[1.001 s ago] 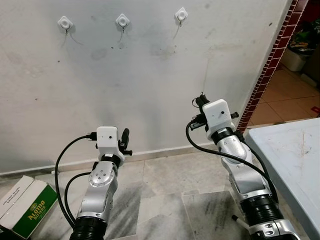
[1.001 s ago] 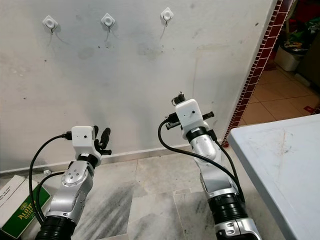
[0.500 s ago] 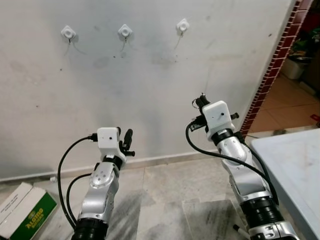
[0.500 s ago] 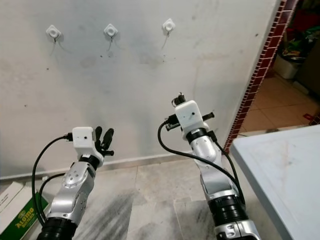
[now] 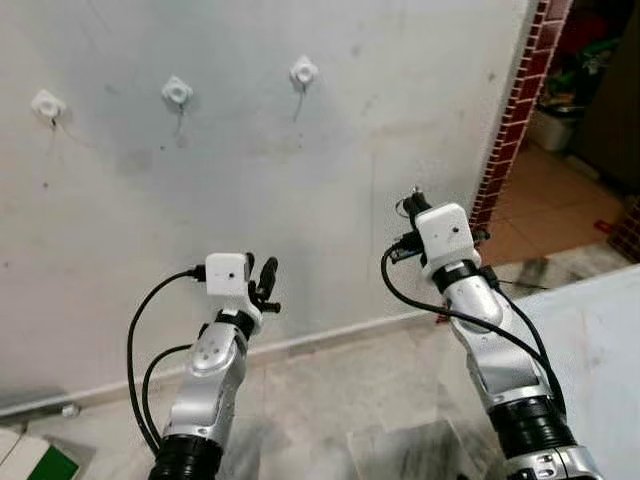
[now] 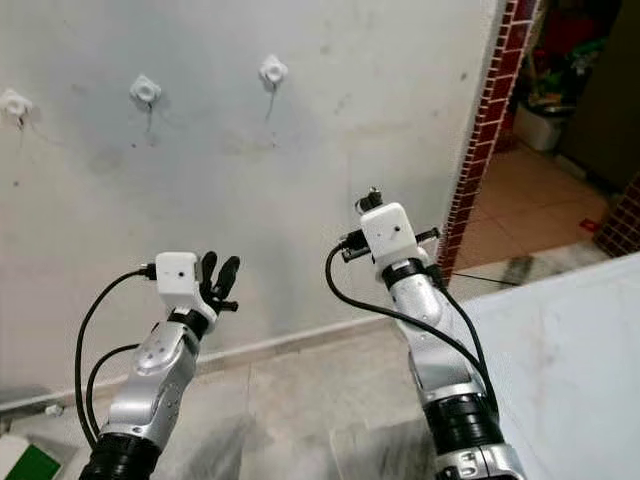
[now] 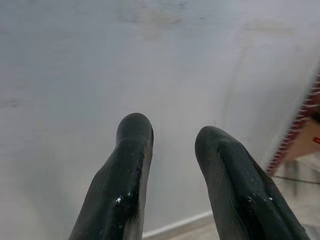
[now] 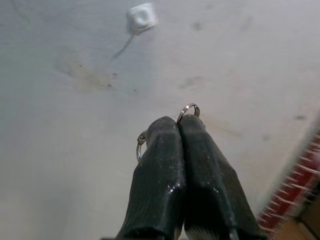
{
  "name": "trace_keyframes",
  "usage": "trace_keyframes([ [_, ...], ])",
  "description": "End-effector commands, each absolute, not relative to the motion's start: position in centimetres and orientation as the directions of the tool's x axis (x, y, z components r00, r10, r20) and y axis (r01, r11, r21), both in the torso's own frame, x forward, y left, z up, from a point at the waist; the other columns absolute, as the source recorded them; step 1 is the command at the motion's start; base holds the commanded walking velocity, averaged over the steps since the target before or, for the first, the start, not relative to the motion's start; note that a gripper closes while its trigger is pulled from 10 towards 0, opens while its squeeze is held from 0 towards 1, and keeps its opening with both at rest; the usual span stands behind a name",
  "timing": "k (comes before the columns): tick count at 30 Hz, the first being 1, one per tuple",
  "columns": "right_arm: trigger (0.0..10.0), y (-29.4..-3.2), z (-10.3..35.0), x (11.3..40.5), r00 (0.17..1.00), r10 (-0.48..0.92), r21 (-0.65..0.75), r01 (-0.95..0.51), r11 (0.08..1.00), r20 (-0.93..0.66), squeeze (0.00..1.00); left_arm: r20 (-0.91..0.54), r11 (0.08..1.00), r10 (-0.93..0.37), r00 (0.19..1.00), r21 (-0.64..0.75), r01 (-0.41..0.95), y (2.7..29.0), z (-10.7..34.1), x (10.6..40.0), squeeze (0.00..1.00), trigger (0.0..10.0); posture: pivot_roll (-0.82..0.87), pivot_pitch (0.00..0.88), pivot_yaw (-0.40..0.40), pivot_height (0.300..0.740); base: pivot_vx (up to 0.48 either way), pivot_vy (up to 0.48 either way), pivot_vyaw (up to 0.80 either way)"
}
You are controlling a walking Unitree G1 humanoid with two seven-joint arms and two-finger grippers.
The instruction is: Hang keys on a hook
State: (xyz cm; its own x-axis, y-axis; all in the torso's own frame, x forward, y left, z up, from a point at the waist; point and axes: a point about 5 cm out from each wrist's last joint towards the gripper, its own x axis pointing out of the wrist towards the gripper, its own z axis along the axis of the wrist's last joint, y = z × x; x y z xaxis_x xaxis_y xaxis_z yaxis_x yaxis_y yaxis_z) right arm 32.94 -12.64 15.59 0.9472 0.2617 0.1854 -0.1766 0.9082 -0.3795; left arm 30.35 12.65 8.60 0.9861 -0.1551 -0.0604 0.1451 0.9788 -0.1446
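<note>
Three white hooks are stuck high on the pale wall: the left hook (image 5: 47, 103), the middle hook (image 5: 177, 91) and the right hook (image 5: 304, 71). My right gripper (image 8: 178, 122) is shut on a metal key ring (image 8: 189, 107) that pokes out past its tips. It is raised below and to the right of the right hook (image 8: 141, 16), short of the wall. My left gripper (image 7: 172, 135) is open with nothing between its fingers, held lower and pointing at bare wall (image 5: 262, 278).
A red brick column (image 5: 510, 110) ends the wall on the right, with a tiled doorway beyond it. A pale grey table (image 5: 600, 340) stands at the lower right. A green and white box (image 5: 40, 465) lies on the floor at the lower left.
The view has swung to the right, so the hooks and the box now sit further left in the picture. Both arms keep much the same pose, and the right gripper stays shut on the key ring.
</note>
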Motion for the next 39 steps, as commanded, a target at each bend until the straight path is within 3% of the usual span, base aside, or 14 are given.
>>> trace_keyframes([
  [1, 10.0, -12.14, 16.21, 32.97, 0.937, 0.283, -0.382, -0.19, 0.904, 0.204, 0.0, -0.056, 0.981, -0.144, 0.988, -0.137, 0.135, 13.12, 8.88, 30.54, 0.0, 10.0, -0.06, 0.0, 0.061, 0.74, 0.431, 0.0, 0.0],
  [10, 10.0, -12.3, 16.07, 32.92, 0.94, 0.275, -0.365, -0.188, 0.912, 0.201, 0.0, -0.057, 0.981, -0.142, 0.988, -0.142, 0.133, 13.04, 8.86, 30.52, 0.0, 10.0, -0.06, 0.0, 0.063, 0.74, 0.413, 0.0, 0.0],
  [16, 10.0, -12.21, 16.07, 32.87, 0.937, 0.287, -0.381, -0.196, 0.904, 0.2, 0.0, -0.071, 0.987, -0.114, 0.991, -0.125, 0.105, 13.29, 8.63, 30.58, 0.0, 10.0, -0.06, 0.0, 0.064, 0.74, 0.0, 0.0, 0.0],
  [39, 10.0, -12.07, 16.21, 32.99, 0.935, 0.291, -0.382, -0.199, 0.903, 0.202, 0.0, -0.073, 0.99, -0.084, 0.994, -0.118, 0.075, 13.31, 8.67, 30.84, 0.0, 10.0, -0.06, 0.0, 0.065, 0.74, 0.0, 0.0, 0.79],
])
